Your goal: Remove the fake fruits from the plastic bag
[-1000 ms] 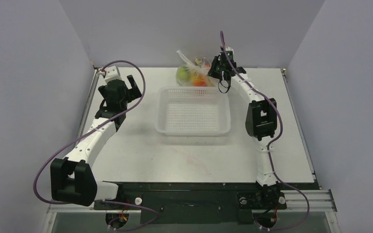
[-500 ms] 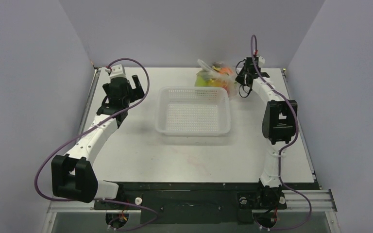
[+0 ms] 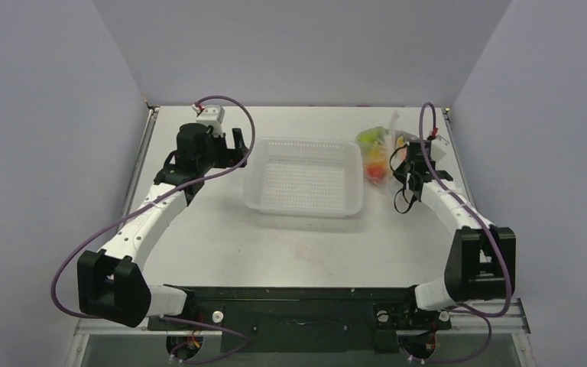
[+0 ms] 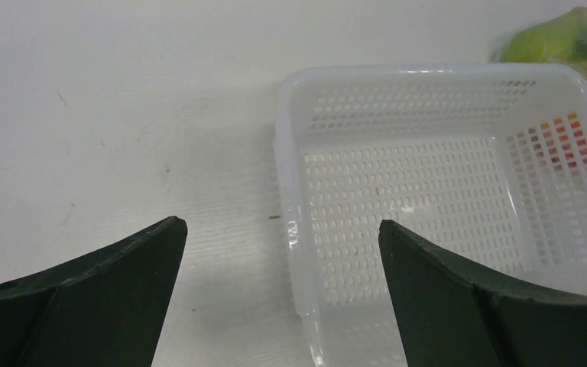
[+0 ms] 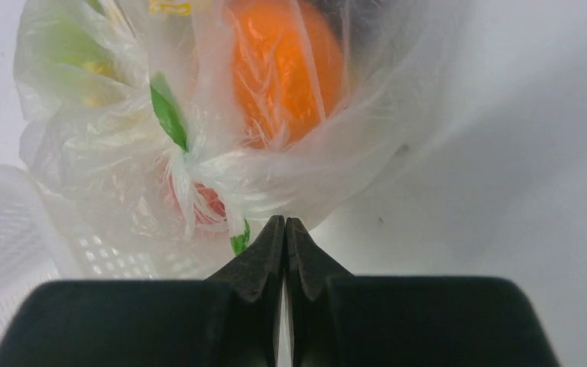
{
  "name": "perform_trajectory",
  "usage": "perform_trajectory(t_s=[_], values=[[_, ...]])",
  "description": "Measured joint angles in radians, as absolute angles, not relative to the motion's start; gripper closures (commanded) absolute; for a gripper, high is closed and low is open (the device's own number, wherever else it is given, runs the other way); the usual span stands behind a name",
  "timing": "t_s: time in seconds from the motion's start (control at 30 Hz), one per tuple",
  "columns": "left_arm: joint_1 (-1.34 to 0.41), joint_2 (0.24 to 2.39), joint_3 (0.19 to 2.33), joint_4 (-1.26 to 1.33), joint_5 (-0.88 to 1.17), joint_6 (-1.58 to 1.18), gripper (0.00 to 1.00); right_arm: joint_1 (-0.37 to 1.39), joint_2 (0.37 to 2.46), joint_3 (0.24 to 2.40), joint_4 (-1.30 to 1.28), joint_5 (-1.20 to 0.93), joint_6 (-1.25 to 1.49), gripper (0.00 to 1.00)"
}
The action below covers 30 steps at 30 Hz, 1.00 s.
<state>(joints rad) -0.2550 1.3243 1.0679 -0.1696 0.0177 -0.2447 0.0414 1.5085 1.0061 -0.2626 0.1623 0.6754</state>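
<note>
Right claw (image 5: 285, 229) – clenched. Both fingers are pressed together on a pinch of film at the near edge of the plastic bag (image 5: 122, 138); a gathered twist of film with a green speck sits just above the fingertips.

The plastic bag is at the right far corner of the white perforated basket (image 3: 306, 202), just beside its right wall. In the right wrist view the bag overlaps the basket rim. The bag rests on the worktop (image 3: 275, 245).

The fake fruits (image 3: 373, 153) are all inside the bag:
- the orange (image 5: 283, 69) is at the top, pressed against the film;
- the green pear (image 4: 558, 42) is at the far side, beyond the basket's far right corner;
- a small red fruit (image 5: 206, 200) is low, near the twist.
The other fruits are too blurred by the film to identify.

Left claw (image 4: 279, 224) – released, jaws wide apart, nothing between them. It is at the basket's left far corner and faces the far side of the worktop.

The basket holds no fruit.
</note>
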Motion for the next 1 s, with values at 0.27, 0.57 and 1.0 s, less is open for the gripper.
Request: perform_trajectory(t_s=[0.27, 0.57, 1.0], values=[[-0.422, 1.316, 1.084, -0.212, 0.069, -0.144, 0.03, 0.072, 1.167, 0.822, -0.289, 0.194, 0.697, 1.0], [-0.519, 1.312, 1.097, -0.244, 0.117, -0.104, 0.03, 0.228, 0.955, 0.662, -0.379, 0.157, 0.702, 1.0], [-0.61, 1.359, 1.115, -0.262, 0.154, -0.093, 0.05, 0.506, 0.847, 0.549, -0.427, 0.009, 0.72, 1.0]])
